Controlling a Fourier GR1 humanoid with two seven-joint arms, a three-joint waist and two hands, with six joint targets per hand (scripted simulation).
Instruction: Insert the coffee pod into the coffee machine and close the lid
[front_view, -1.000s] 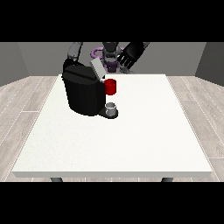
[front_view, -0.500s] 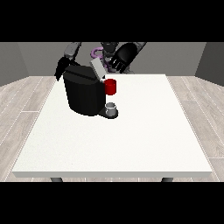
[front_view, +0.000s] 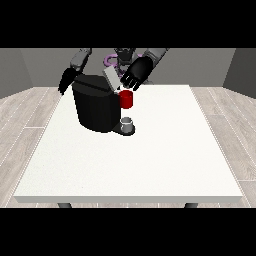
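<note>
The hand at the view's left (front_view: 66, 81) hung half hidden behind the coffee machine (front_view: 96, 104); whether its fingers curled could not be told. The raised grey lid (front_view: 111, 78) stood beside the hand at the view's right (front_view: 136, 73), whose relaxed fingers spread just above the red pod holder (front_view: 126, 99). The coffee pod itself could not be made out. Below it sat a grey cup (front_view: 127, 123). That hand had dropped nearer the lid since earlier.

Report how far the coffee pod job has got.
Done: nothing that shows; no pod can be made out. In hand: the hand at the view's right hangs beside the raised grey lid of the black coffee machine, fingers spread. Left: closing the lid, which stands open above the red part. The other hand waits behind.
</note>
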